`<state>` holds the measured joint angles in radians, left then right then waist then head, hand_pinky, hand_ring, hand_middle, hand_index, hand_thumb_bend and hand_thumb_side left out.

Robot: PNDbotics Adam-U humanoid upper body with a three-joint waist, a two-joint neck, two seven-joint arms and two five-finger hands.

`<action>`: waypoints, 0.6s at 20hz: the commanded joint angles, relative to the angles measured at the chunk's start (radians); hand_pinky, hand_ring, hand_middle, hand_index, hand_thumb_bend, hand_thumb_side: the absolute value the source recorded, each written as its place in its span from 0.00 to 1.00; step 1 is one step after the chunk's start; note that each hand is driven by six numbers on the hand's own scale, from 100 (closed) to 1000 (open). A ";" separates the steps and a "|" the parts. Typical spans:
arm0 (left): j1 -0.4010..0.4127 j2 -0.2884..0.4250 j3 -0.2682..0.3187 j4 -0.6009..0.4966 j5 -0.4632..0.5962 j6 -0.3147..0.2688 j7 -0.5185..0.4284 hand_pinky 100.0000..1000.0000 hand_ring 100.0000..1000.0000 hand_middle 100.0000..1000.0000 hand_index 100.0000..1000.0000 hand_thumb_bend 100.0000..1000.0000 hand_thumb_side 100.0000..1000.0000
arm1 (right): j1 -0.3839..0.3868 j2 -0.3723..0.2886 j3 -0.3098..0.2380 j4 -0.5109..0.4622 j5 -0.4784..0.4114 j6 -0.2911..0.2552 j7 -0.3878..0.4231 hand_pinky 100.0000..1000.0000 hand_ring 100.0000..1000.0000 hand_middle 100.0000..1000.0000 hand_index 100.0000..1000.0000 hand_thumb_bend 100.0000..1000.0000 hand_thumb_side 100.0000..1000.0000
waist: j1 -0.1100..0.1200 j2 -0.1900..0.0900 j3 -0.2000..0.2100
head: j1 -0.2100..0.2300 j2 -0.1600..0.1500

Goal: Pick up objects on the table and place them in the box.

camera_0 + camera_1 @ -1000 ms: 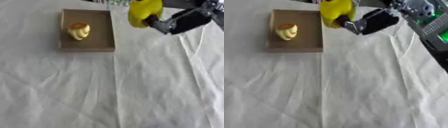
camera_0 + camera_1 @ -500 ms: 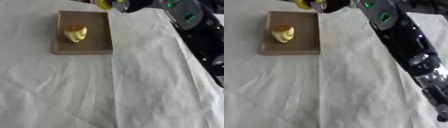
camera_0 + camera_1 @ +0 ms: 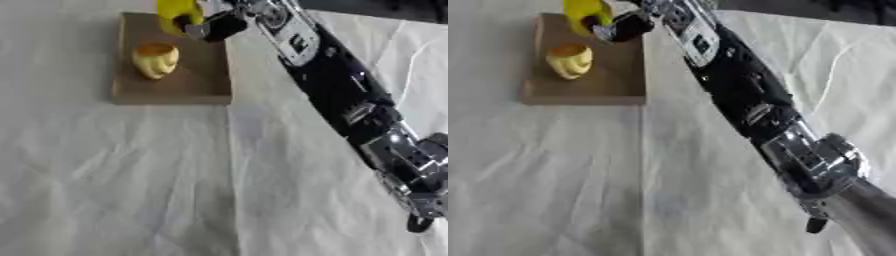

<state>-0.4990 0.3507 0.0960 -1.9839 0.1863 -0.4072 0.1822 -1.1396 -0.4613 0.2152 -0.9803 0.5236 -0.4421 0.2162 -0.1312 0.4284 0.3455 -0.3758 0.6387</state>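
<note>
White cloth-covered table [image 3: 131, 190]. Cardboard box [image 3: 210, 75], holding a pale yellow pastry [image 3: 155, 60]. Our right hand [image 3: 214, 26], fingers curled round a yellow object [image 3: 178, 12], should lower it clear of the pastry before releasing.

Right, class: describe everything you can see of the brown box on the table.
The box is a shallow, rectangular, open-topped tray, brown like cardboard or wood, with low walls and a flat floor. It lies flat on the white cloth at the far left of the table. Inside, near its far left part, sits a pale yellow rounded object. Above the middle of its far side the right hand holds a bright yellow object; whether that touches the box cannot be told.
</note>
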 commanded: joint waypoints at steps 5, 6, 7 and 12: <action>-0.008 0.004 0.006 -0.016 0.000 0.003 -0.004 0.86 0.81 0.76 0.84 0.04 0.56 | -0.002 -0.025 -0.016 0.031 0.096 -0.070 -0.018 0.90 0.95 0.72 0.89 0.00 0.00 | 0.010 -0.012 0.000 | -0.040 -0.016; -0.007 0.003 0.006 -0.016 0.000 0.003 -0.005 0.86 0.81 0.76 0.84 0.04 0.57 | -0.003 -0.028 -0.013 0.027 0.118 -0.082 -0.006 0.91 0.98 0.77 0.92 0.00 0.00 | 0.011 -0.011 -0.001 | -0.038 -0.017; -0.006 0.002 0.006 -0.016 -0.001 0.003 -0.005 0.86 0.81 0.76 0.84 0.03 0.57 | -0.004 -0.030 -0.014 0.021 0.141 -0.092 0.003 0.93 1.00 0.83 0.97 0.00 0.00 | 0.012 -0.011 -0.002 | -0.036 -0.017; -0.004 -0.001 0.006 -0.016 -0.001 0.005 -0.007 0.86 0.82 0.76 0.84 0.03 0.57 | -0.008 -0.037 -0.024 -0.022 0.180 -0.093 0.032 0.98 1.00 0.85 0.99 0.00 0.13 | 0.017 -0.011 -0.009 | -0.025 -0.016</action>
<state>-0.4976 0.3415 0.0964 -1.9839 0.1865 -0.4034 0.1775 -1.1258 -0.4660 0.2032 -0.9738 0.6958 -0.5347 0.2411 -0.1259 0.4398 0.3370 -0.4042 0.6314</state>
